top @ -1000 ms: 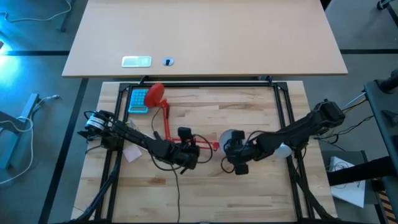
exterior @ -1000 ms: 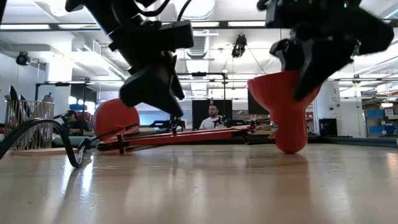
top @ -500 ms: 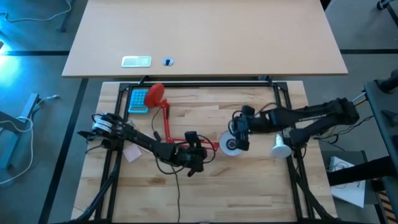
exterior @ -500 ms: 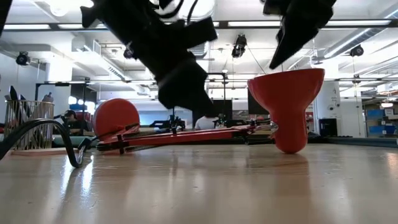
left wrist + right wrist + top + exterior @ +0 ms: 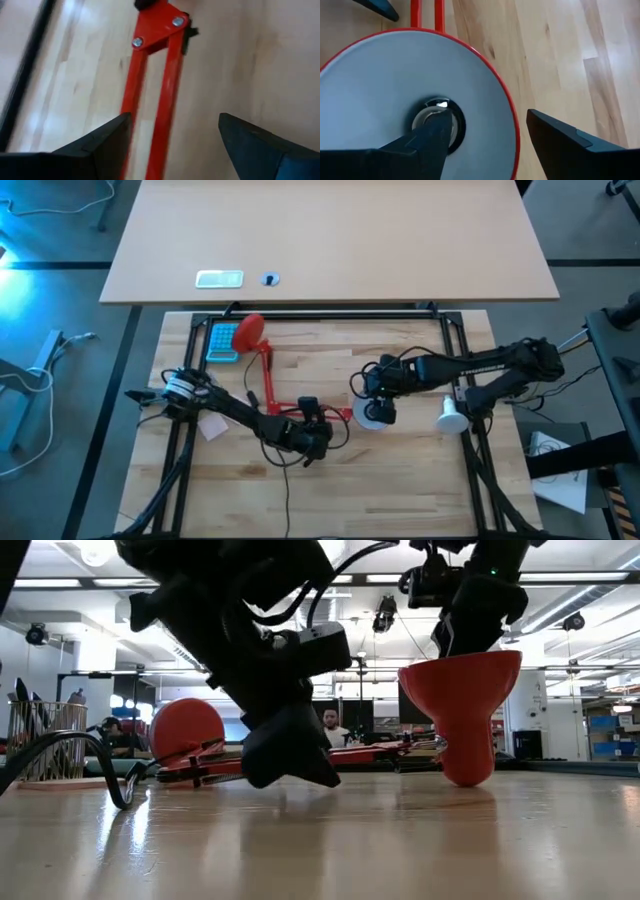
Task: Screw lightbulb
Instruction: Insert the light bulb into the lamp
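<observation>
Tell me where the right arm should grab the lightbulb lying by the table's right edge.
Probably the wide round glass end. The lightbulb lies on its side at the table's right rail, apart from the lamp shade, so coming straight down from above suits it. That leaves the narrow screw base free for the socket. The right gripper, fingers open, hovers over the shade.

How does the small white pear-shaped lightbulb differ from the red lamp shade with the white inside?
Size: the lightbulb is somewhat smaller than the lamp shade. Pose: the lightbulb lies on its side near the table's right edge; the lamp shade stands mouth up. Company: the open right gripper hovers over the lamp shade, while nothing touches the lightbulb. Both rest on the wooden table and show white.
</observation>
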Available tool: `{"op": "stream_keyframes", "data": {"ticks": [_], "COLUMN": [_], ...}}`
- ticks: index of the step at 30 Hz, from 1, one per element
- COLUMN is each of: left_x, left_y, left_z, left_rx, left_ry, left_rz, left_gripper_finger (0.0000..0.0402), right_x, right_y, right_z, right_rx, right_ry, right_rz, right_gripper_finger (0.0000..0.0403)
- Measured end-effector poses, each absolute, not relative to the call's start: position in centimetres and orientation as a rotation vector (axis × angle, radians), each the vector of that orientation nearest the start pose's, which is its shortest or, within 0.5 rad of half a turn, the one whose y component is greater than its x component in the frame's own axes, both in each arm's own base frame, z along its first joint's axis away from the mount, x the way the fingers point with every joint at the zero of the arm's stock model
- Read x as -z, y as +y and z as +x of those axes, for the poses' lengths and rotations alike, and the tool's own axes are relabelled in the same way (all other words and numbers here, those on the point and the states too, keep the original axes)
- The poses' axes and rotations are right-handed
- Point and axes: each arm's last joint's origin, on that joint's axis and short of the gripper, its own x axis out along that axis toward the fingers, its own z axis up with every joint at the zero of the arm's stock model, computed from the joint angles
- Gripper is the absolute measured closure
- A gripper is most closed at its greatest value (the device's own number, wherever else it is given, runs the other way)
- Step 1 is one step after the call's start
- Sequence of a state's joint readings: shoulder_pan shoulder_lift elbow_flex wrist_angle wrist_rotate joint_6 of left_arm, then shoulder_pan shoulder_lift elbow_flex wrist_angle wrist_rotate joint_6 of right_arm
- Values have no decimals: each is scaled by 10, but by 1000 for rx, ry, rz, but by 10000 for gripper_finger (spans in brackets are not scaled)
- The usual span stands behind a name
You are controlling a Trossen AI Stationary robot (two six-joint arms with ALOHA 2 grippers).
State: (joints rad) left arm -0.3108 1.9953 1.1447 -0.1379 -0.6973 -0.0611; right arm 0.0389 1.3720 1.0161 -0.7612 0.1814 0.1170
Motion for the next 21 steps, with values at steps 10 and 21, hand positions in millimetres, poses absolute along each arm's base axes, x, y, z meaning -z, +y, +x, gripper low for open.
{"op": "stream_keyframes", "data": {"ticks": [10,21], "left_x": [-153,-166], "left_y": [-52,-29], "left_z": [379,378], "left_rx": [-145,-129], "left_ry": [895,917], "left_rz": [177,204], "left_gripper_finger": [113,113], "right_x": [-250,-250], "right_y": [6,7], "right_z": [261,262], "right_rx": [164,160], "right_ry": [1087,1082], "right_rz": [-6,12], "right_gripper_finger": [140,123]}}
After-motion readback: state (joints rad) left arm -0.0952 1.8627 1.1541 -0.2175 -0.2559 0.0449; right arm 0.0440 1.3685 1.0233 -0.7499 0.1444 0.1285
